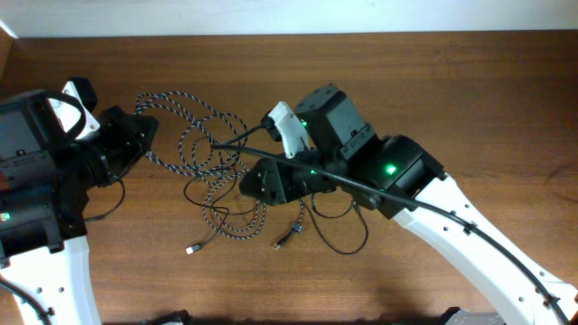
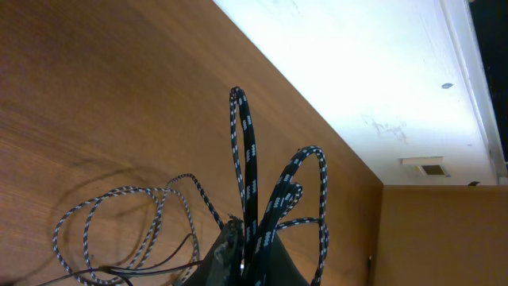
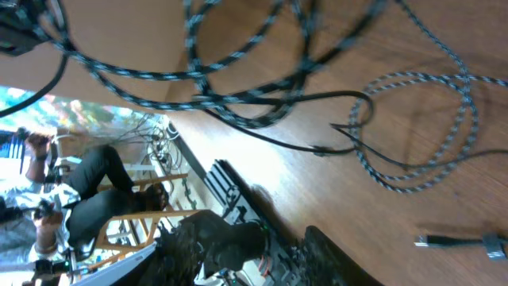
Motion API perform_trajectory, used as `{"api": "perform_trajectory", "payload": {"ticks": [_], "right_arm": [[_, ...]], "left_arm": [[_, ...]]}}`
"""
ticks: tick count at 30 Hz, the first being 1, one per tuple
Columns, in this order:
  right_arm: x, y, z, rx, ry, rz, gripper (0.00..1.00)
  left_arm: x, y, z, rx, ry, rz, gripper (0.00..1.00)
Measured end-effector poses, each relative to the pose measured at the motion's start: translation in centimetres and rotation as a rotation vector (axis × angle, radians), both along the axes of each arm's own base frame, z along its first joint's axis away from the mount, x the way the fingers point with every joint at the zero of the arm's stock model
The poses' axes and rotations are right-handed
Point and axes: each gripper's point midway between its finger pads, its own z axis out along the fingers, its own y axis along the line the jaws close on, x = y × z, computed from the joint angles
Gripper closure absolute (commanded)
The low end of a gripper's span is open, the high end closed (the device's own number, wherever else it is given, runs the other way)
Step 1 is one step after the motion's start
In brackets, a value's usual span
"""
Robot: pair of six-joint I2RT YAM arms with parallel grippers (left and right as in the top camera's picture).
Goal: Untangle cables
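Braided cable (image 2: 250, 159) loops pinched in left claw (image 2: 238, 258).

Probably a robotics lab: wooden table (image 1: 470, 81), white wall (image 2: 357, 63), a seated person (image 3: 95, 187) beyond

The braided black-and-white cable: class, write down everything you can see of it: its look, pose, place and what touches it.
The braided cable is a thin cord with a woven black-and-white speckled sheath. It lies in loose overlapping loops on the wooden table, tangled with a thinner plain black cable that crosses it. Several of its loops stand out from the shut jaws of the left gripper, which holds it. The rest lies slack on the wood.
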Motion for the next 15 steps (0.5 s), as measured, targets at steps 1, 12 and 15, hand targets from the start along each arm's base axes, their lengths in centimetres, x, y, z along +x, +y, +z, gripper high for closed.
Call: {"api": "perform_trajectory", "payload": {"ticks": [1,12,15], "right_arm": [[-0.5,0.5,0.1,0.007,-0.005,0.016,0.57],[-1.0,3.7,-1.3,-0.018,0.006,-0.029,0.59],[-0.5,4.3,-3.1,-0.049,0.056,-0.046,0.60]], "left_arm": [[0.0,0.0,0.0,0.000,0.000,0.000,1.00],[-6.0,-0.6,-5.1,-0.422,0.521,0.462,0.98],[-6.3,-0.6,-5.2,-0.437,0.542,0.484,0.96]]}}
